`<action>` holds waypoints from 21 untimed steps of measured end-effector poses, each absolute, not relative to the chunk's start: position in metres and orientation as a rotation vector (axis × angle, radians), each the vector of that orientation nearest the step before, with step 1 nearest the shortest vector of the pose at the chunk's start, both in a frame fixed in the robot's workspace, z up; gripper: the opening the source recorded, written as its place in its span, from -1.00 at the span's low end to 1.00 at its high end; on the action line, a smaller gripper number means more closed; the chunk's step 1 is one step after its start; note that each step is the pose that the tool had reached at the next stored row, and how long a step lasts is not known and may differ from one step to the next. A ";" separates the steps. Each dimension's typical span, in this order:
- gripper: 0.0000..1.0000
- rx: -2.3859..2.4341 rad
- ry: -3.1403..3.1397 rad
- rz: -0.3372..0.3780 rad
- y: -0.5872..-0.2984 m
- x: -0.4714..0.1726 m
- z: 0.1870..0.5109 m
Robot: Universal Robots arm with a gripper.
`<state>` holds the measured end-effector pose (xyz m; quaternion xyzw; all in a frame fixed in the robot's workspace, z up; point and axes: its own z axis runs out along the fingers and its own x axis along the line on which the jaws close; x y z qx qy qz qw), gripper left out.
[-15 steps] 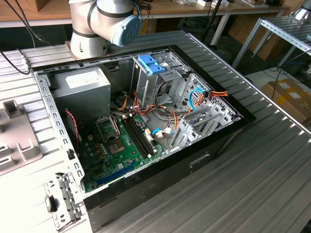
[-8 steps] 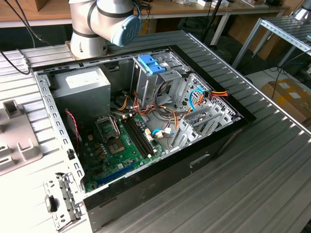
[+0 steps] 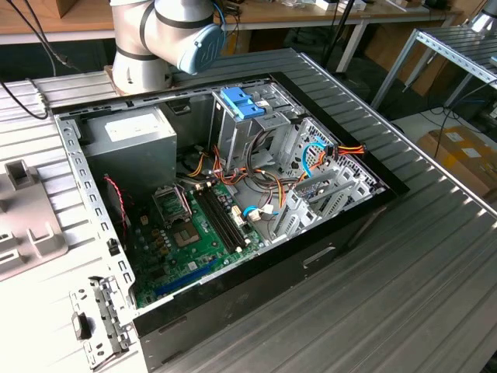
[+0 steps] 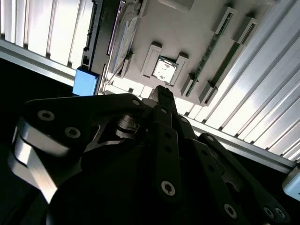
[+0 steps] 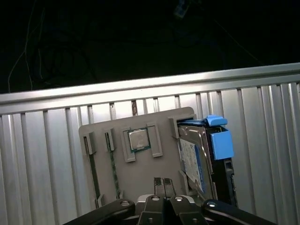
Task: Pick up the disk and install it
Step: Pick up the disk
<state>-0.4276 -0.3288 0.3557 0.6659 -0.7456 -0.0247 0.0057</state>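
The disk [image 5: 193, 157], a grey drive in a light-blue carrier with a brighter blue end tab [image 5: 221, 143], lies in a slot at one end of a grey holder tray [image 5: 140, 173]. The second wrist view shows the disk [image 4: 119, 42] and its tab [image 4: 86, 82] too. My gripper [image 5: 163, 181] hovers above the tray's middle, beside the disk and apart from it. Its fingertips are together with nothing between them. In the second wrist view the gripper [image 4: 161, 92] hangs over the tray's edge.
The tray also holds a processor chip [image 5: 137, 139] and memory sticks [image 5: 111, 157] and rests on a ribbed aluminium table [image 5: 42, 154]. In the exterior view an open computer case [image 3: 225, 210] has a drive cage with a blue carrier [image 3: 243, 102] in it.
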 end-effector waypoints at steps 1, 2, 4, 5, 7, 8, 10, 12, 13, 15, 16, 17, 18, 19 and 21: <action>-0.79 2.089 -2.330 -0.077 -0.329 -0.428 0.356; -0.79 2.093 -2.326 -0.077 -0.329 -0.428 0.356; -0.79 2.101 -2.319 -0.077 -0.329 -0.428 0.356; -0.79 2.108 -2.312 -0.077 -0.329 -0.428 0.356; -0.79 2.116 -2.304 -0.077 -0.329 -0.428 0.356; -0.79 2.125 -2.296 -0.077 -0.329 -0.428 0.356; -0.79 2.142 -2.279 -0.077 -0.329 -0.428 0.356; -0.79 2.167 -2.256 -0.077 -0.329 -0.428 0.356; -0.79 2.172 -2.250 -0.076 -0.329 -0.428 0.356; -0.79 2.179 -2.243 -0.076 -0.329 -0.428 0.356; -0.79 2.181 -2.242 -0.076 -0.329 -0.428 0.355; -0.79 2.181 -2.241 -0.076 -0.329 -0.428 0.356; -0.79 2.181 -2.241 -0.076 -0.329 -0.428 0.356; -0.79 2.181 -2.241 -0.076 -0.329 -0.428 0.355; -0.04 2.182 -2.241 -0.076 -0.329 -0.428 0.356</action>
